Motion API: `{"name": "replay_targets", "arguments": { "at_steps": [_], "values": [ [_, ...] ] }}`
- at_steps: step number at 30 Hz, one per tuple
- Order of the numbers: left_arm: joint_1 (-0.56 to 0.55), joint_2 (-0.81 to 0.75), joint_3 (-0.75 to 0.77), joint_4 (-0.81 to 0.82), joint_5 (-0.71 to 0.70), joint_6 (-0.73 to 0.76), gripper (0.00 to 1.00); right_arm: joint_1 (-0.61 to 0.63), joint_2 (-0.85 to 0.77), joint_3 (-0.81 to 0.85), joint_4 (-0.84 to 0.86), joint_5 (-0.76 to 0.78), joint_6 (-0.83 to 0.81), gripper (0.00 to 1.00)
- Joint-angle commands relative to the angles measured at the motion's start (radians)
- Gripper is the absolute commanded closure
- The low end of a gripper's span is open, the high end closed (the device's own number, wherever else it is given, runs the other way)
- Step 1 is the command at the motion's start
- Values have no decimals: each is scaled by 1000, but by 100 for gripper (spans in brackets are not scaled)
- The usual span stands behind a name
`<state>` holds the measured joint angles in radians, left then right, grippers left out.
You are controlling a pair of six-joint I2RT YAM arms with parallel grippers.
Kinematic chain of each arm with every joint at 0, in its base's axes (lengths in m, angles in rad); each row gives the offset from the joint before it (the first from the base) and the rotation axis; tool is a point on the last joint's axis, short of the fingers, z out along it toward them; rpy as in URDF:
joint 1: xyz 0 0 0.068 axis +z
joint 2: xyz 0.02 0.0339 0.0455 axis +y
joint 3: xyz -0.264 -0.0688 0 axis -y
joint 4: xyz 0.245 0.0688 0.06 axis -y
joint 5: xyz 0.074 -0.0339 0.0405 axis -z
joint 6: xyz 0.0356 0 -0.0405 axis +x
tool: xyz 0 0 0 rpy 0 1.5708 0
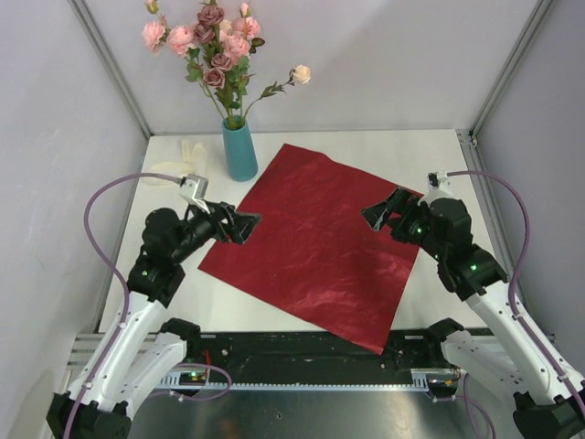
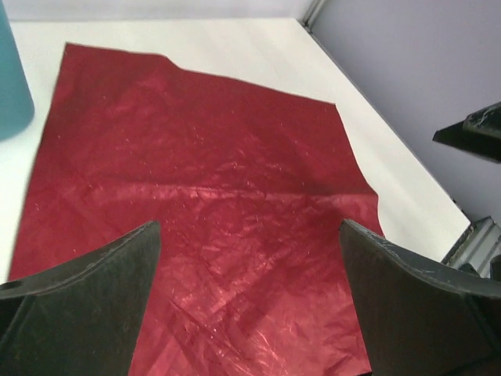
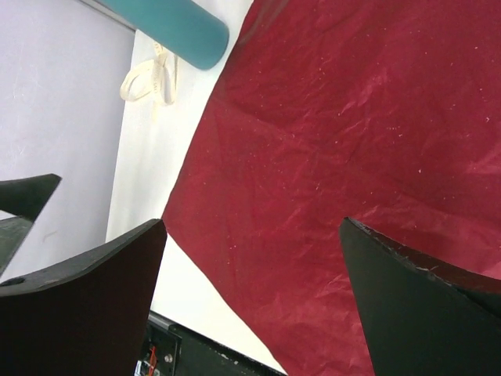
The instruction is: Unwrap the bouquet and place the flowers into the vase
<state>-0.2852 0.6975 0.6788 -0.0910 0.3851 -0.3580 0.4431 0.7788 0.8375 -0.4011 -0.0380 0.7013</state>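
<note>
The flowers (image 1: 215, 46), pink, cream and mauve roses on green stems, stand upright in the teal vase (image 1: 239, 151) at the back left of the table. The bouquet is undone: its dark red wrapping sheet (image 1: 315, 242) lies spread flat in the middle. My left gripper (image 1: 245, 226) hovers open over the sheet's left edge, nothing between its fingers. My right gripper (image 1: 375, 215) hovers open over the sheet's right side, also empty. The left wrist view shows the sheet (image 2: 203, 180) below the left gripper (image 2: 250, 235) and the vase (image 2: 12, 86). The right wrist view shows the right gripper (image 3: 250, 227), the sheet (image 3: 352, 133) and the vase (image 3: 172, 27).
A cream ribbon (image 1: 183, 165) lies loose on the white table left of the vase, seen too as the ribbon (image 3: 149, 78) in the right wrist view. Grey walls close in the left, right and back. The sheet's near corner overhangs the black front rail (image 1: 302, 352).
</note>
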Motion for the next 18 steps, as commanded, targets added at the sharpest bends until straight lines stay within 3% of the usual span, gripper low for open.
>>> {"name": "replay_targets", "arguments": {
  "at_steps": [1,18],
  "values": [
    [-22,-12,-4,-3,23,26,1,-3,-4,17,17,-29,-13,1],
    [-25,-26,12,-26,-11,37,0,-4,-52,16,65,-75,-42,1]
  ]
}}
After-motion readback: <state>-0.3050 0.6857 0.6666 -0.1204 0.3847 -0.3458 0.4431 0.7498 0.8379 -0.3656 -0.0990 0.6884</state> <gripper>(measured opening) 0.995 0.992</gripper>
